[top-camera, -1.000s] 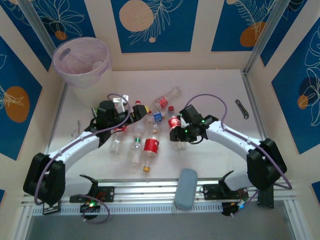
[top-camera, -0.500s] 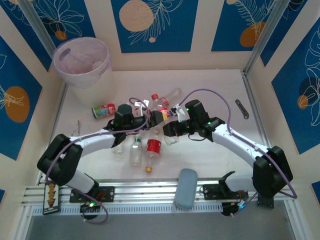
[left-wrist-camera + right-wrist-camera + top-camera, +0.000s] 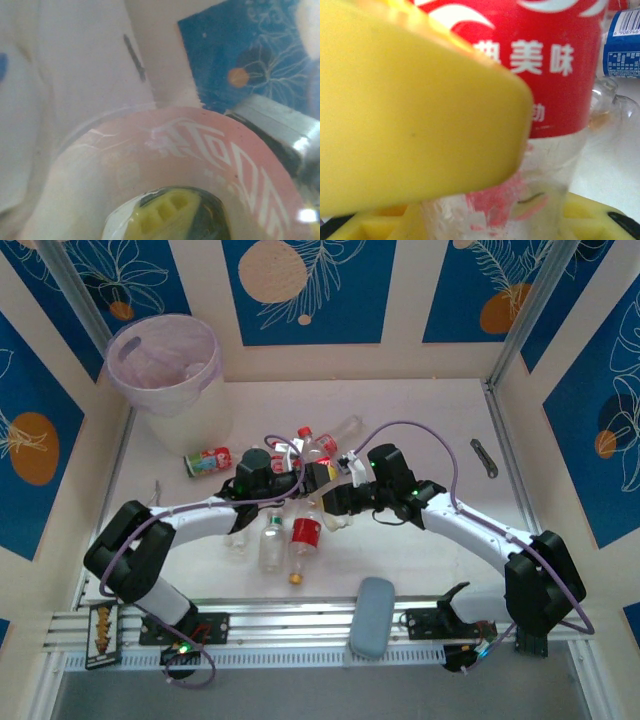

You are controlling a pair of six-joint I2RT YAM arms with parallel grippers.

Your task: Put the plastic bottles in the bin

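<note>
Several plastic bottles (image 3: 303, 535) lie piled at mid-table, and one red drink can lies apart near the bin (image 3: 165, 365), the pale round bucket at the back left. My left gripper (image 3: 292, 476) reaches over the pile. Close against its camera is a red-labelled bottle (image 3: 200, 150), with a yellow finger (image 3: 165, 215) showing through the clear plastic; the left gripper (image 3: 167, 202) is closing on it. My right gripper (image 3: 340, 504) is opening around another red-labelled bottle (image 3: 555, 75), its clear lower body between the yellow fingers (image 3: 420, 110). A blue-labelled bottle (image 3: 622, 45) lies behind.
A grey-blue pad (image 3: 372, 615) rests on the rail at the near edge. A dark tool (image 3: 483, 458) lies by the right wall. Both arms meet over the pile, their cables looping above it.
My left arm swung right over the pile and its jaws narrowed on a bottle. The right gripper shifted left with its bottle. The can near the bin came into view.
</note>
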